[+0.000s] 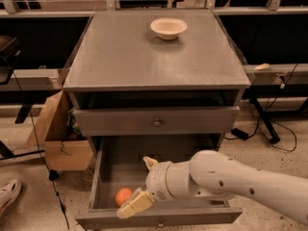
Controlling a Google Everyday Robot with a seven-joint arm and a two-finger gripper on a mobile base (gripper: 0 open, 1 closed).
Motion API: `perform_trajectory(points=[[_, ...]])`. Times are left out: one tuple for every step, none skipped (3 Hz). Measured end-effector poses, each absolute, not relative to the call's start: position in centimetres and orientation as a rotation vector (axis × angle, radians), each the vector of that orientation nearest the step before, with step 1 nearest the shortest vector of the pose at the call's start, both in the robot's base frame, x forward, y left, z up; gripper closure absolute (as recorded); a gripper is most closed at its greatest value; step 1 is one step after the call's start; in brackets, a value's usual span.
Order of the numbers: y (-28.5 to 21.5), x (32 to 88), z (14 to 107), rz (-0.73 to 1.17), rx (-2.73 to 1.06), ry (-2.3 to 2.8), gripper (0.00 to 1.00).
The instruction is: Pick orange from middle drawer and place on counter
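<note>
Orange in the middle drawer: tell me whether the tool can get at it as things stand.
Probably yes. The middle drawer is pulled out, the orange lies uncovered near its front, and the open tool hangs right beside it with nothing between.
</note>
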State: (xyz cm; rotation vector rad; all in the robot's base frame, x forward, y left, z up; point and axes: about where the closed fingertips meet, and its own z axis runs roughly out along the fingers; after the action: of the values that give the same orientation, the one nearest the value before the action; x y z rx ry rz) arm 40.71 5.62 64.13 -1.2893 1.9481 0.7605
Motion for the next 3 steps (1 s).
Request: perform_trajectory(points=[[5.73, 42.04, 61.61, 0.779, -1.207, 1.966, 0.0], [5.72, 42.04, 61.61, 0.779, -1.207, 1.966, 0.0], [5.15, 42.06, 61.53, 0.712, -1.169, 1.986, 0.0]])
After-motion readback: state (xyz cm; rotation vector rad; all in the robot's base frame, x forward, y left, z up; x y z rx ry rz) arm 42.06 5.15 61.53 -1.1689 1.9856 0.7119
